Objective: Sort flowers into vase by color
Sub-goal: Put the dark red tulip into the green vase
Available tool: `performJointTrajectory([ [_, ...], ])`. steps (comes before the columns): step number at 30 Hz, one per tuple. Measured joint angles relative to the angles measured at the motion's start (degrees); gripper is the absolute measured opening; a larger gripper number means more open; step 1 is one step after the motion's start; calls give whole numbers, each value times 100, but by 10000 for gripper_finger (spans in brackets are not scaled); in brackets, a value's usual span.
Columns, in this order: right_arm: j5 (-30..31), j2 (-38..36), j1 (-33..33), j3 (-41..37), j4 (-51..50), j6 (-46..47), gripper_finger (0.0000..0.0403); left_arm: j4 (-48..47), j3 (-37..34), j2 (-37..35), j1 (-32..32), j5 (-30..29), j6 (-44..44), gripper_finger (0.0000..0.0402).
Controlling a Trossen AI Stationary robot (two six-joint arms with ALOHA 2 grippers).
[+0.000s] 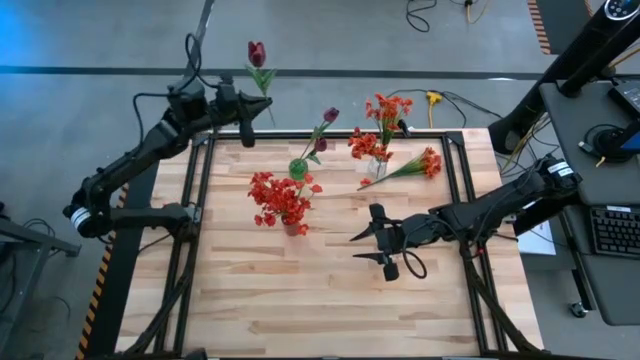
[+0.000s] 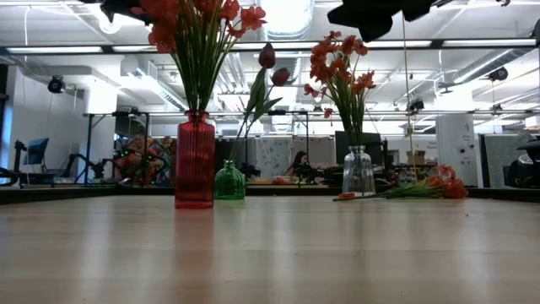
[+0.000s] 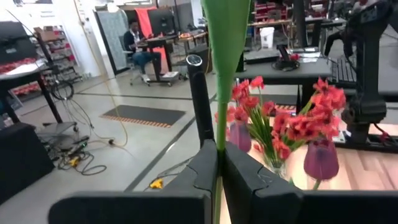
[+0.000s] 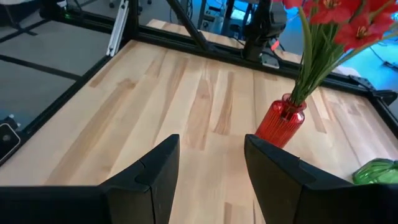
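From above, the left gripper point(image 1: 247, 128) hangs over the far edge of the wooden tabletop point(image 1: 330, 300), fingers shut on a dark purple tulip stem point(image 1: 262, 75). The small green glass vase point(image 1: 298, 168) with purple buds stands near, seemingly next. The left wrist view shows the green stem pinched. The right gripper point(image 4: 208, 165) hovers half-open, empty, facing the red glass vase point(image 4: 280, 123).

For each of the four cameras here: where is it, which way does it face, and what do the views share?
High: overhead, straight down on the table; both arms show.
Low: table height, level toward the room; arms only at the top edge.
Left wrist: past the left gripper, shut on a purple flower.
Right wrist: past the open right gripper, over bare wood.
Shared: the red vase shows in high, low and right wrist views.
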Motion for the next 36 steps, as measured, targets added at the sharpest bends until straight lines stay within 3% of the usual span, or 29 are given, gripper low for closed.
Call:
performJointTrajectory([
  [14,-10,0,0,-234,421,119,176,2321,-2043,-63,13,40,-469,0],
  [19,-7,0,0,-237,445,131,172,2668,-2331,4,31,446,-496,0],
  [36,-2,-2,0,-248,540,94,172,4060,-2889,821,31,459,-1013,0],
])
